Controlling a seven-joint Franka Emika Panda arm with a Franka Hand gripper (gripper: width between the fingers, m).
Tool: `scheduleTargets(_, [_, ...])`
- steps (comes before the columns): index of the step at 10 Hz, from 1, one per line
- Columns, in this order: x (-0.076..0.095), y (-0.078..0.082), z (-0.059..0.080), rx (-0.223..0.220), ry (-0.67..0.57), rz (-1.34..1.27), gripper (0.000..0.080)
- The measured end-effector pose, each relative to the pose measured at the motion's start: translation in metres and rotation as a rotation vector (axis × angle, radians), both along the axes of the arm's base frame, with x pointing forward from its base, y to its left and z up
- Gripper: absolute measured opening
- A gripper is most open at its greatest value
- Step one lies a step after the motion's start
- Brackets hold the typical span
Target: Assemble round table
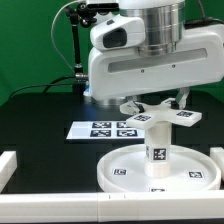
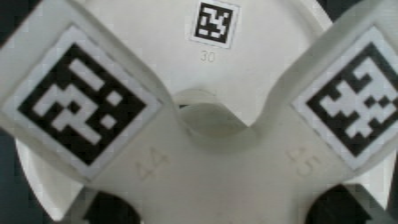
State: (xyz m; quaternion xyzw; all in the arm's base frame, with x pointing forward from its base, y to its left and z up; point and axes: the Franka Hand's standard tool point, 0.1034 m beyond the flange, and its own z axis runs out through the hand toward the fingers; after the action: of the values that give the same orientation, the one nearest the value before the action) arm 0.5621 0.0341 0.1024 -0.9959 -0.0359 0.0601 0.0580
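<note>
Leg [image 1: 157,148] stands in the disc [image 1: 120,172]; cross foot [image 1: 158,115] sits atop it, directly below the jaws. Whether the gripper [image 1: 157,103] holds the foot cannot be told. Tightening probably remains.

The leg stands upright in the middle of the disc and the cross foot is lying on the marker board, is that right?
Not quite. The leg does stand upright in the middle of the disc, but the cross foot is not on the marker board; it is up at the top of the leg, as the exterior view shows.
</note>
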Motion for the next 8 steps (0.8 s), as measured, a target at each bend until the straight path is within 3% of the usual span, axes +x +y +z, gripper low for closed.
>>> scheduleTargets(8, [0.0012, -0.0005, 0.0003, 0.003, -0.008, 0.025, 0.0449])
